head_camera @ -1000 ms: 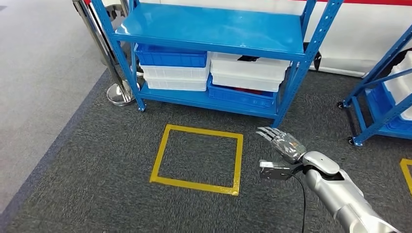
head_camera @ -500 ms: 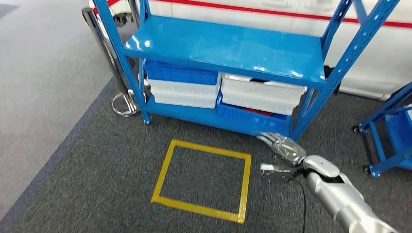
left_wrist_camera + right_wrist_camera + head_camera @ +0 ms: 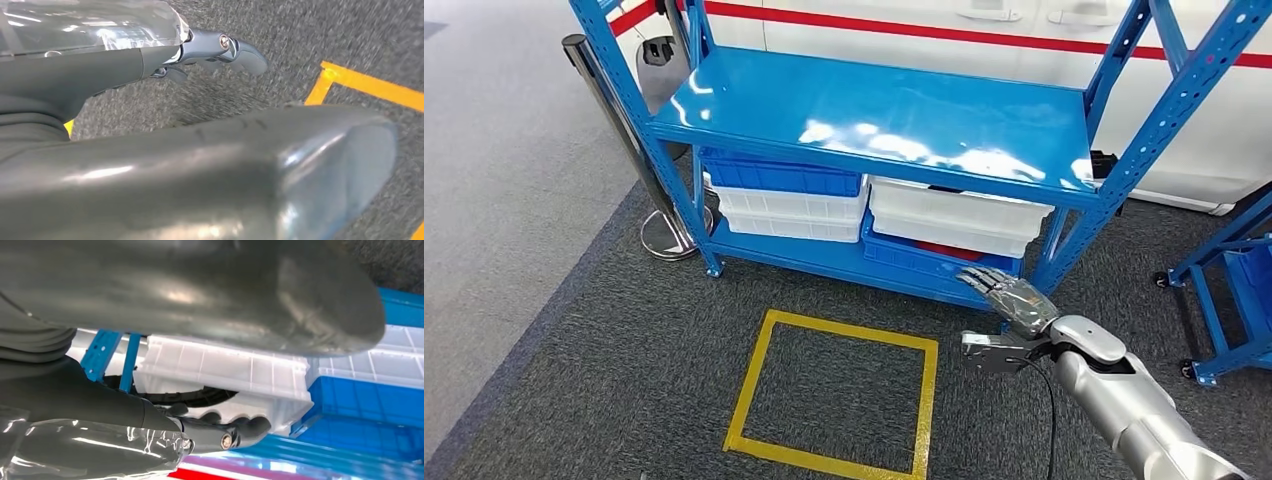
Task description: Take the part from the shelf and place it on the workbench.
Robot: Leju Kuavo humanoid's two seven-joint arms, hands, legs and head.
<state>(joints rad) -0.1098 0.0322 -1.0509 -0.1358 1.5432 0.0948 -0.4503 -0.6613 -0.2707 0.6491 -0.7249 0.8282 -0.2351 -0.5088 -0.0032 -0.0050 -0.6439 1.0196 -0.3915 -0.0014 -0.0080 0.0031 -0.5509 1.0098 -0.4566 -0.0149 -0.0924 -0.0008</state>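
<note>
Toward twelve o'clock from the robot stood the blue shelf (image 3: pixel 864 105), its upper deck bare and glossy. Under that deck the lower level carried stacked bins — a blue bin (image 3: pixel 774 177) over white bins (image 3: pixel 789 215) at eleven o'clock, and a white bin (image 3: pixel 959 218) over another blue bin (image 3: pixel 924 258) nearer one o'clock. Something red and something dark showed at the rims of that second stack, but which of them was the part could not be told.

At four o'clock the right hand (image 3: pixel 1007 297) reached forward, palm empty, fingers stretched out and apart, hovering just short of the shelf's lower edge. From the right wrist camera its dark fingers (image 3: pixel 235 430) lay before the white bin. The left hand (image 3: pixel 220 52) hung over grey carpet (image 3: pixel 624 330) holding nothing, its fingers extended, near a yellow tape square (image 3: pixel 834 395) at six o'clock.
</note>
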